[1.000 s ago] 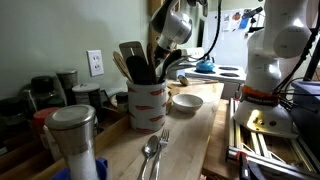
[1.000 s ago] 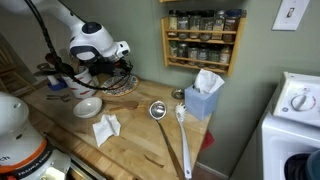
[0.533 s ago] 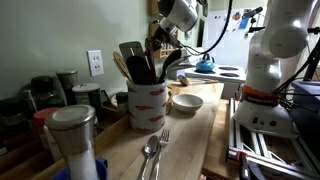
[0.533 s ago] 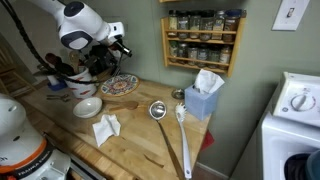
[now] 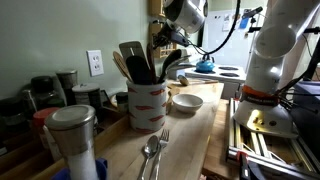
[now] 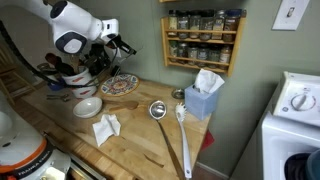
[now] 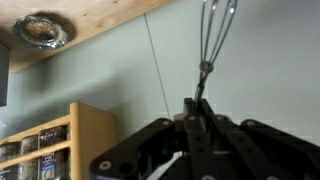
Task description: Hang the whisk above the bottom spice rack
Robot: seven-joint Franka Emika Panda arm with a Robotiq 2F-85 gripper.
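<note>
Pickup done: pincer [image 7: 197, 108] clamped on whisk [image 7: 205, 64] handle, held up over desk [image 6: 140, 125], well apart from bottom spice rack [image 6: 204, 40]. Left: carry across & hang above it

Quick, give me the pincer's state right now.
Pincer: closed, holding the whisk by its handle.

Silver wire shown on the whisk [image 7: 215, 35], hand [image 7: 196, 108] finished in black, spice rack [image 6: 203, 40] in pale wood, tissue box [image 6: 201, 102] coloured blue, plate [image 6: 118, 85] patterned in several colours
</note>
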